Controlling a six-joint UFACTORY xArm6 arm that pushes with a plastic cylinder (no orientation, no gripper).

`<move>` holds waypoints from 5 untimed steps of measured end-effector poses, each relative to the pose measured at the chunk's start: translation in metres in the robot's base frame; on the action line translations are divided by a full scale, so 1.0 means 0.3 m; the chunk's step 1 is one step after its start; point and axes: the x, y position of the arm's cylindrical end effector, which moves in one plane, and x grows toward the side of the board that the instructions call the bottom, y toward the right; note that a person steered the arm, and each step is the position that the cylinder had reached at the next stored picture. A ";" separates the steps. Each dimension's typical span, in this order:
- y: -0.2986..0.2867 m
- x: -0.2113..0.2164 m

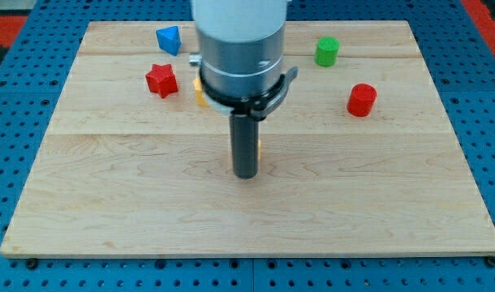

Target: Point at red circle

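The red circle (362,100), a short red cylinder, sits on the wooden board (134,203) at the view's right, in the upper part. My tip (245,173) is near the board's middle, well to the left of the red circle and below its level. The rod hangs from a large grey arm body (239,49) that hides part of the board behind it.
A red star (161,80) lies at the upper left. A blue block (169,39) is above it. A green cylinder (327,51) is at the upper right. A yellow-orange block (199,92) peeks out behind the arm. The board lies on a blue pegboard (20,122).
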 end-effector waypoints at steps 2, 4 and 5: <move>0.010 -0.239; 0.012 -0.327; 0.188 -0.260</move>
